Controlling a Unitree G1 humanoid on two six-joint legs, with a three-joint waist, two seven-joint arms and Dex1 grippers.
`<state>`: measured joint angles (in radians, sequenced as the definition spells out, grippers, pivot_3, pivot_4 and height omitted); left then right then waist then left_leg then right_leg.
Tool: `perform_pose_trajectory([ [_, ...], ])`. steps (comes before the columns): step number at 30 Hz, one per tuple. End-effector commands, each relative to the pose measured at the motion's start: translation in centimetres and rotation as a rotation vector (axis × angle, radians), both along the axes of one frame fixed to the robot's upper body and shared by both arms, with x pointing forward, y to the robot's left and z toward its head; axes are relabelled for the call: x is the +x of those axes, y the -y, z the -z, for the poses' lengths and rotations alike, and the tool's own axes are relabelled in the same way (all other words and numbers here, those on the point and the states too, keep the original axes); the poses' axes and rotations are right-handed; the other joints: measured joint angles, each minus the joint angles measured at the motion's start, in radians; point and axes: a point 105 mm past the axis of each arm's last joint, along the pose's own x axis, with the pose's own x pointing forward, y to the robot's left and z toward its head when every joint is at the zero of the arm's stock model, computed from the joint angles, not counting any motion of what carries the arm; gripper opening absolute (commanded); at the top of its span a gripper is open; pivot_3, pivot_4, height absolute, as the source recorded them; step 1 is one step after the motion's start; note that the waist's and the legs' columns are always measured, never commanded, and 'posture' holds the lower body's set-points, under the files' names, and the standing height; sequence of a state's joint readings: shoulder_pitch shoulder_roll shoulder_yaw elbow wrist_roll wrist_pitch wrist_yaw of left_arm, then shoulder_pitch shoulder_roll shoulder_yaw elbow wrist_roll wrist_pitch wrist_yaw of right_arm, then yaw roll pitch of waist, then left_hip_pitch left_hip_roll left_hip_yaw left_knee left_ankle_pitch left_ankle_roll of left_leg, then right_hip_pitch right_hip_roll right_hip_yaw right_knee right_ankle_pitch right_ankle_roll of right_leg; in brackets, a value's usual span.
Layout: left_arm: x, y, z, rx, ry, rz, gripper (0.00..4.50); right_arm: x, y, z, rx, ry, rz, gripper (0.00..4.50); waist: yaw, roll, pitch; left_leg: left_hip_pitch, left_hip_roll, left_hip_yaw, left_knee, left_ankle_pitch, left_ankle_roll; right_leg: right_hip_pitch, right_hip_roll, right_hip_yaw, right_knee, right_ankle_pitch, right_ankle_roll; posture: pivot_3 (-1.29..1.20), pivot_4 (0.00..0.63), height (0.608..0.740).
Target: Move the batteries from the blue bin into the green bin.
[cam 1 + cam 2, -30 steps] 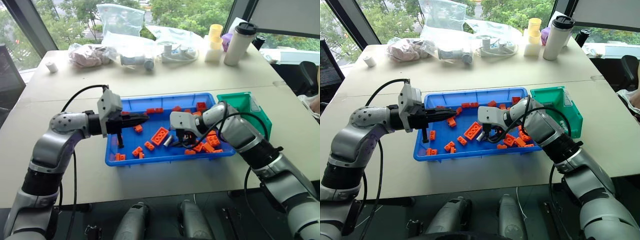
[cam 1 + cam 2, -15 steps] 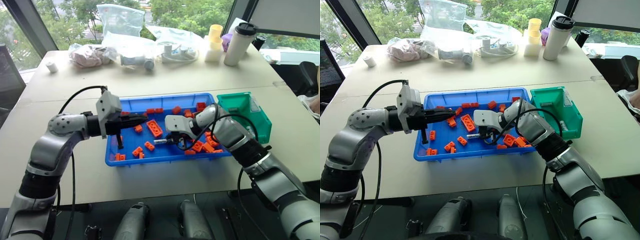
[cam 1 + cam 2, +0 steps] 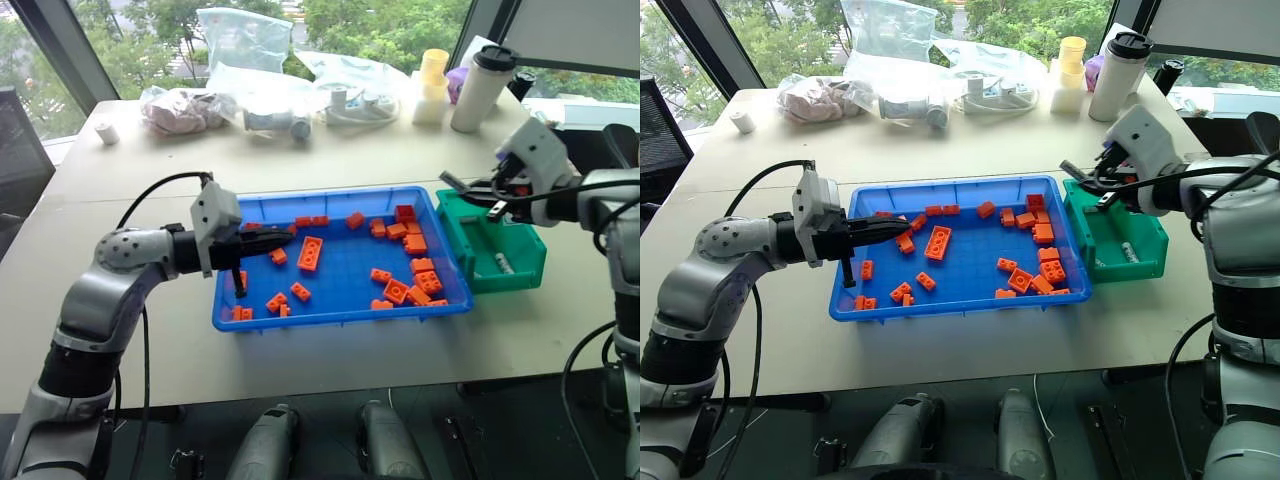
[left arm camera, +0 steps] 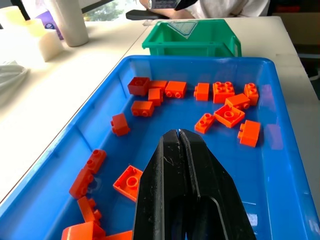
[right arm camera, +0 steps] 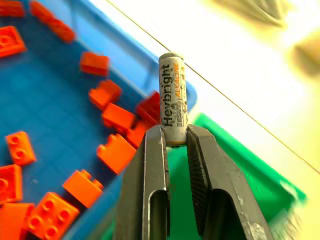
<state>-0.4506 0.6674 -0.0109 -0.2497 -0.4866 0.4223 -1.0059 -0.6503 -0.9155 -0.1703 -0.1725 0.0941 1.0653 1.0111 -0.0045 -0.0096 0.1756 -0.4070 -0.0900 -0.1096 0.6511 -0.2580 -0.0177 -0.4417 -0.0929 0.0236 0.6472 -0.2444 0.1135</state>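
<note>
Cluttered beige table [image 3: 330, 165]: right end effector [image 5: 174, 134] clamps a battery [image 5: 172, 98] above the green bin [image 3: 500, 245]; left end effector [image 4: 179, 137] together.

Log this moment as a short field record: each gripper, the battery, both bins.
left gripper: jaws shut, empty, over the blue bin
right gripper: jaws shut on a battery, above the green bin
blue bin contents: orange bricks, no battery visible
green bin contents: one battery lying inside
</note>
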Motion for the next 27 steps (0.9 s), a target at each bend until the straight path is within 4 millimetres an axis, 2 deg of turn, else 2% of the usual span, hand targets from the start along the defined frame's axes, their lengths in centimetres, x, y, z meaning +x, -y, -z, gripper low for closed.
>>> perform_pose_trajectory([
  [1, 0.1, 0.6, -1.0, -0.008, 0.046, 0.04, 0.0, -1.4, 2.0, 0.1, -0.026, 0.013, 0.087, 0.04, -0.003, 0.0, 0.0, 0.0, 0.0, 0.0, 0.0, 0.0, 0.0, 0.0, 0.0, 0.0, 0.0, 0.0, 0.0, 0.0, 0.15, 0.74],
  [5, 0.6, 0.9, -1.1, -0.011, 0.047, 0.055, 0.0, -2.3, 2.7, 2.7, -0.053, -0.042, 0.131, 0.04, -0.005, 0.0, 0.0, 0.0, 0.0, 0.001, 0.001, 0.0, 0.0, 0.001, -0.001, 0.0, 0.0, 0.0, 0.0, 0.0, 0.15, 0.74],
  [9, 0.4, 0.7, -1.3, -0.02, 0.033, 0.074, 0.0, -2.5, 3.0, 2.9, -0.042, -0.048, 0.147, 1.89, -0.009, 0.0, 0.0, 0.001, 0.0, 0.001, 0.0, 0.0, 0.0, 0.0, 0.0, 0.0, 0.001, 0.0, 0.0, 0.0, 0.15, 0.74],
  [13, 0.5, 0.5, -1.4, -0.023, 0.025, 0.071, 0.0, -2.3, 2.6, 1.3, -0.051, 0.0, 0.124, 3.99, -0.006, 0.0, 0.0, 0.001, 0.0, 0.001, 0.001, 0.0, 0.0, 0.001, 0.001, 0.0, 0.001, 0.0, 0.0, 0.0, 0.15, 0.74],
  [16, 0.2, 0.2, -1.7, -0.028, 0.017, 0.068, 0.0, -2.7, 1.1, -0.4, -0.065, 0.044, 0.025, 3.99, -0.005, 0.0, 0.0, 0.0, 0.0, 0.001, 0.001, 0.0, 0.001, 0.001, 0.001, 0.0, 0.001, 0.0, 0.0, 0.0, 0.15, 0.74],
  [19, 0.0, -0.5, -1.7, -0.014, -0.002, 0.056, 0.0, -3.5, -1.4, -1.3, -0.069, 0.054, -0.13, 3.99, -0.006, 0.0, 0.0, 0.0, 0.0, 0.001, 0.001, 0.0, 0.001, 0.001, 0.001, 0.0, 0.0, 0.0, 0.0, 0.0, 0.15, 0.74],
  [23, 0.0, -1.2, -2.0, 0.0, -0.004, 0.044, 0.0, -5.0, -4.6, -1.5, -0.081, 0.036, -0.316, 3.99, -0.006, 0.0, 0.0, 0.001, 0.0, 0.0, 0.0, -0.001, 0.001, 0.001, 0.002, 0.0, 0.0, 0.0, 0.0, 0.0, 0.15, 0.74],
  [27, -0.3, -1.5, -2.2, 0.016, -0.025, 0.043, 0.0, -5.4, -5.6, -1.6, -0.082, 0.027, -0.368, 3.99, -0.006, 0.0, 0.0, 0.0, 0.0, 0.001, 0.001, -0.001, 0.001, 0.001, 0.001, 0.0, 0.0, 0.0, 0.0, 0.0, 0.15, 0.74],
])
